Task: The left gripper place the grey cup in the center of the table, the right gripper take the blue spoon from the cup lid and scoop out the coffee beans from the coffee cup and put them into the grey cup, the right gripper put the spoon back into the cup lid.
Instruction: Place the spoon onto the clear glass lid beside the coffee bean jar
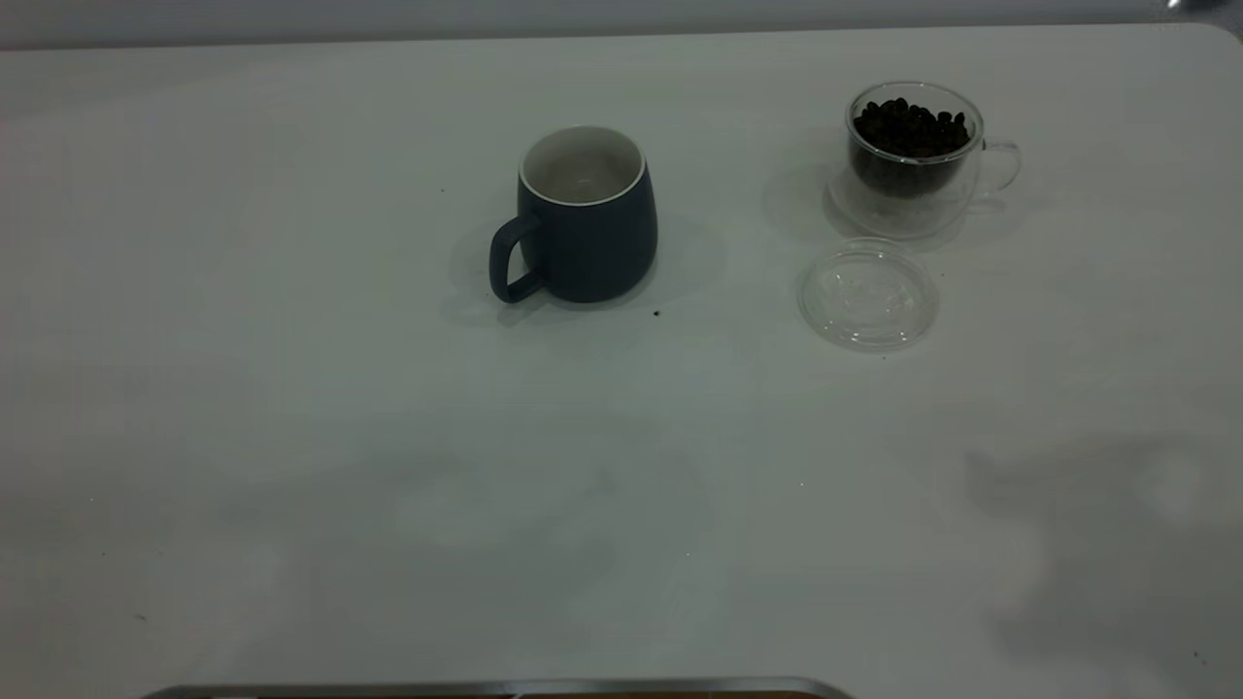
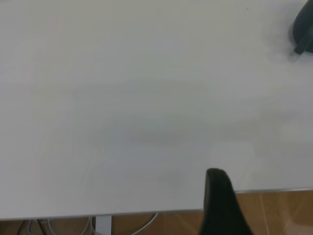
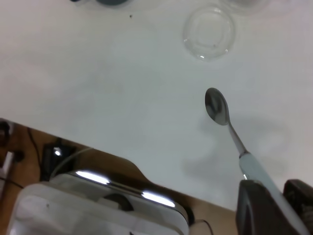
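While no writing shows anywhere, the right gripper (image 3: 274, 196) clamps the blue spoon (image 3: 230, 127) above the table (image 1: 291, 437). Its bowl looks empty. The left gripper (image 2: 222, 205) is open.

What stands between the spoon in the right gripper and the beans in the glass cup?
Nothing visible does. The right gripper holds the blue spoon above bare table, its bowl empty. The cup lid lies flat on the table just in front of the coffee cup, whose mouth is open over the coffee beans.
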